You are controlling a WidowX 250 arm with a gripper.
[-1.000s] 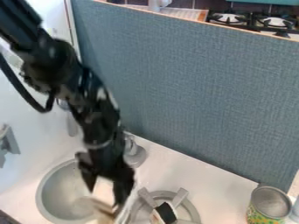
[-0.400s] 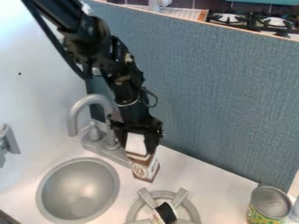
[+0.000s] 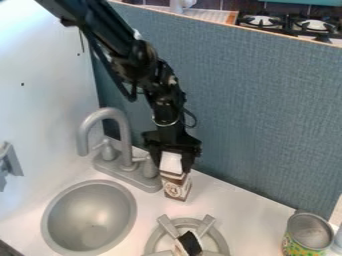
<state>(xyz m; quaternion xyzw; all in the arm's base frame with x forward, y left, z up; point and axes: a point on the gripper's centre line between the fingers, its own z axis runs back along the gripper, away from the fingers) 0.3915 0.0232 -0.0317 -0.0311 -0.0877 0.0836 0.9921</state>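
Observation:
The gripper (image 3: 172,161) hangs between the faucet and the blue-grey panel, just behind the burner. It is shut on a small brown and white carton (image 3: 176,186), which is upright with its white top between the fingers. The carton's lower end is at the counter beside the faucet base; whether it touches the counter I cannot tell.
A grey faucet (image 3: 123,140) stands left of the carton, behind the round sink (image 3: 89,216). In front is a burner ring (image 3: 157,239) with a black and white object (image 3: 190,243) on it. An open can (image 3: 304,235) stands at right, near the panel (image 3: 234,100).
The gripper has moved from over the sink's right side up and rightward, with the carton in it. Since the later earlier frame, it and the carton have shifted a little further right.

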